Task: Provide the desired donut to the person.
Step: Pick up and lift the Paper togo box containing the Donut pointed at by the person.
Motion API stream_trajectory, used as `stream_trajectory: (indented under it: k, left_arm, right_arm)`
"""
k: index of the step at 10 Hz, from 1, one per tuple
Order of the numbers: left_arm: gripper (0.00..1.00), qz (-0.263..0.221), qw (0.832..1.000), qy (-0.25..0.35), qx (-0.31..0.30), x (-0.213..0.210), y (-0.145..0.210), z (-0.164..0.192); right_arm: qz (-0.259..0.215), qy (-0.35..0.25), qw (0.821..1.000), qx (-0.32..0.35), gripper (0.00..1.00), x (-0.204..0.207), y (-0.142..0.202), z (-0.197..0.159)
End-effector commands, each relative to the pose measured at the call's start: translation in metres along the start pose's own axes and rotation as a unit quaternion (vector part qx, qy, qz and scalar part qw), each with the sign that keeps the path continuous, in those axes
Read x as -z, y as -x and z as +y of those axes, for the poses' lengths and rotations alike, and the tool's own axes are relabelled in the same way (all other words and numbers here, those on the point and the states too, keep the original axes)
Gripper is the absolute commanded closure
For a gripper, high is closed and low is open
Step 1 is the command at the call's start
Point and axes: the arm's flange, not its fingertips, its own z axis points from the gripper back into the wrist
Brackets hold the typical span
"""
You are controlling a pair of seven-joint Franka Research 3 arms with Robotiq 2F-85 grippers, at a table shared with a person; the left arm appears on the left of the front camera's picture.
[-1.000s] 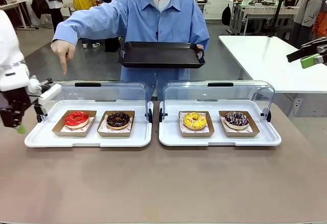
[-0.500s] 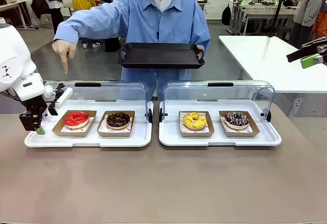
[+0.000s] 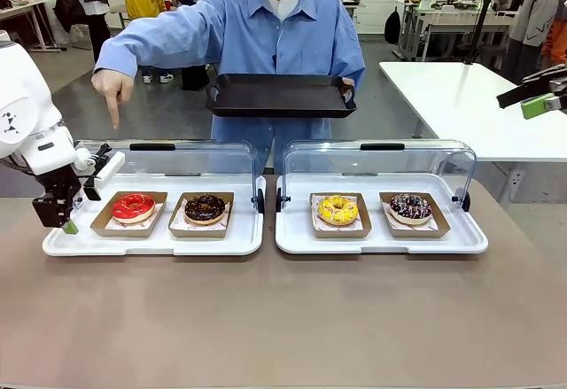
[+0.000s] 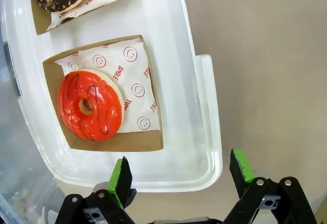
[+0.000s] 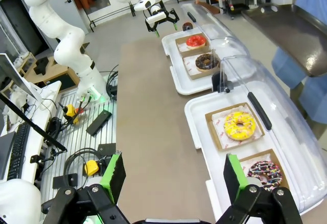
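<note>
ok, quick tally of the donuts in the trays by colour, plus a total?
red-glazed donut: 1
chocolate donut with pale crumbs: 1
yellow donut: 1
dark donut with coloured sprinkles: 1
Total: 4

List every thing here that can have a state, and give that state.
left gripper, open, at the left case's near corner
right gripper, open, holding nothing
left case lid, raised
right case lid, raised
red donut, in its paper tray, untouched
chocolate donut, in its paper tray
yellow donut, in its paper tray
sprinkled donut, in its paper tray
black tray, held up level
pointing hand, finger down toward the red donut
</note>
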Motion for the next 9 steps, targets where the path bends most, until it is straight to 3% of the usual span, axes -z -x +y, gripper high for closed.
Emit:
stream_trajectory:
  k: [1,4,9]
  left_arm:
    - [0.00,0.009,1.000,-0.001,-0.004,0.000,-0.001,0.000]
    - [0.00,-0.011,1.000,0.014,0.018,0.017,0.001,0.005]
    - [0.00,0.016,1.000,0.008,0.012,0.039,-0.002,0.023]
  right_arm:
    - [-0.002,-0.001,1.000,-0.001,0.00,0.001,-0.001,0.000]
    - [-0.002,-0.001,1.000,-0.001,0.00,0.001,-0.001,0.000]
    - [-0.002,-0.001,1.000,-0.001,0.00,0.001,-0.001,0.000]
